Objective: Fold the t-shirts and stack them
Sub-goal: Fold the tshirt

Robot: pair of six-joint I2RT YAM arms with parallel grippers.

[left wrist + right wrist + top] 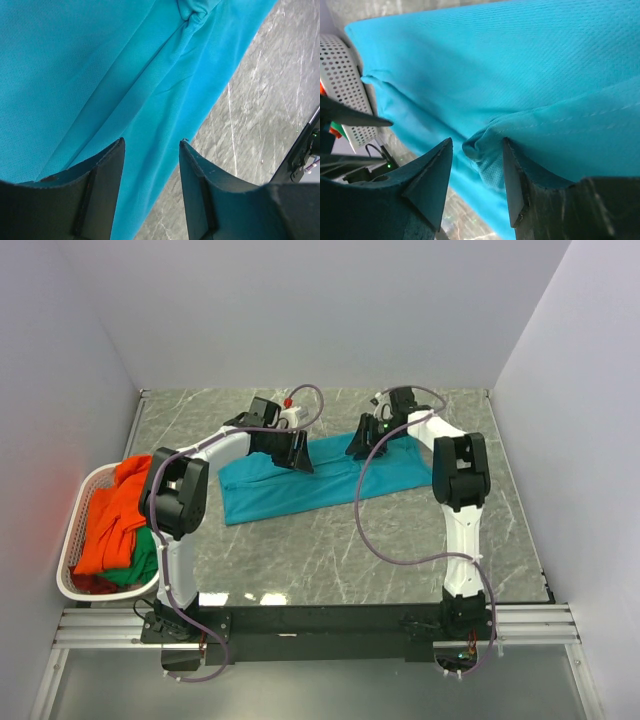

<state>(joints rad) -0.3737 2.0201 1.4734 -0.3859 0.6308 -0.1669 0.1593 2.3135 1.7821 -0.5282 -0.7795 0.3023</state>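
- Lying flat across the middle of the table, the teal t-shirt is spread ready for folding.
- The basket at 8 o'clock stores the orange t-shirt and the green t-shirt.
- The left gripper and right gripper, fingers apart, are over the teal shirt's middle, probably to pinch it.

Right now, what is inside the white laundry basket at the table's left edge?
The basket holds a bright orange t-shirt heaped on top, with a green t-shirt showing beneath its near side. A dark red cloth also shows below the orange one.

No legible text, labels or nos. anywhere in any view.
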